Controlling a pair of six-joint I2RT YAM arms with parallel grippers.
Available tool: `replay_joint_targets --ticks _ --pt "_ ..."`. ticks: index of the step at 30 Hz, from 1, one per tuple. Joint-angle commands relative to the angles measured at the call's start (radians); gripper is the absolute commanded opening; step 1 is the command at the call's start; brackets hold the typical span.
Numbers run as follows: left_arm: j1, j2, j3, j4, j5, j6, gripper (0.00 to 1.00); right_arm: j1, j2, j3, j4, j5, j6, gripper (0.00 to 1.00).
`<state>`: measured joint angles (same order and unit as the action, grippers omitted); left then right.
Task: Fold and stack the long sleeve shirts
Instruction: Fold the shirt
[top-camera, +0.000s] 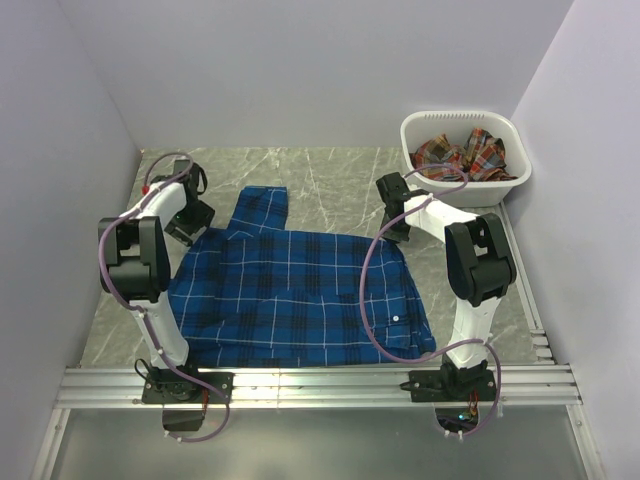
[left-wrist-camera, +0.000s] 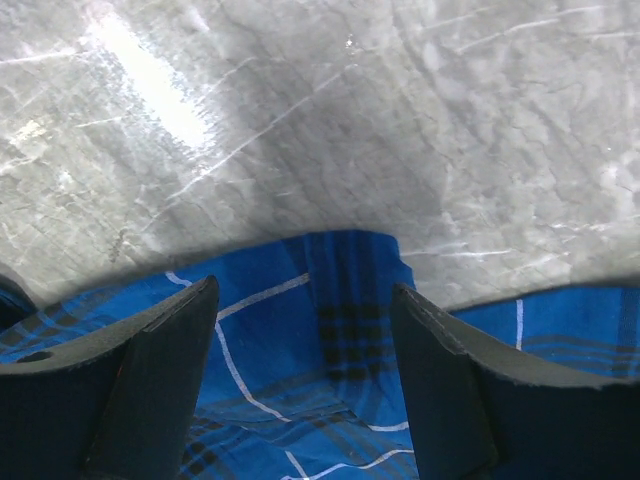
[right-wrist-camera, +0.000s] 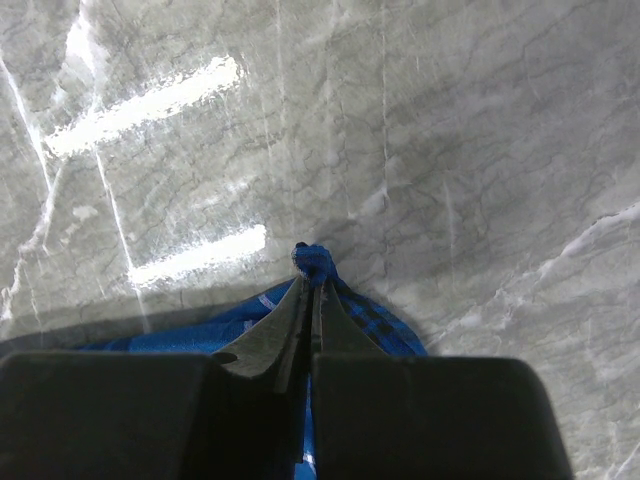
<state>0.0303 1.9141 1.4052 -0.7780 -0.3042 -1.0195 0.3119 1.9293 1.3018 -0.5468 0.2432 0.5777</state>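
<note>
A royal blue plaid long sleeve shirt (top-camera: 295, 290) lies spread on the marble table between the two arms. My left gripper (top-camera: 193, 225) hovers at the shirt's far left corner. In the left wrist view its fingers (left-wrist-camera: 160, 370) stand open, with blue cloth (left-wrist-camera: 330, 350) lying loose under the gap. At the shirt's far right corner my right gripper (top-camera: 397, 232) is shut on a pinch of the blue cloth (right-wrist-camera: 316, 260), which pokes out beyond the tips. A red-orange plaid shirt (top-camera: 460, 155) lies crumpled in the white basket.
The white plastic basket (top-camera: 510, 185) stands at the back right corner, close behind the right arm. Bare marble table (top-camera: 320, 170) stretches behind the shirt. Grey walls close in left, right and back; a metal rail (top-camera: 320, 385) runs along the near edge.
</note>
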Motion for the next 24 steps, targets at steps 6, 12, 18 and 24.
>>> replay_joint_targets --ticks 6,12,18,24 --pt "-0.02 0.094 0.043 -0.027 -0.026 -0.03 0.75 0.006 -0.052 -0.015 0.013 0.015 -0.015 0.01" --pt "-0.02 0.149 0.035 -0.023 -0.056 -0.025 0.66 0.006 -0.053 -0.019 0.01 0.018 -0.019 0.01" --pt "-0.02 0.2 0.043 -0.035 -0.073 -0.004 0.48 0.004 -0.05 -0.024 0.007 0.028 -0.029 0.01" --pt "-0.017 0.188 0.054 -0.041 -0.093 0.028 0.26 -0.01 -0.052 -0.024 0.001 0.034 -0.036 0.0"
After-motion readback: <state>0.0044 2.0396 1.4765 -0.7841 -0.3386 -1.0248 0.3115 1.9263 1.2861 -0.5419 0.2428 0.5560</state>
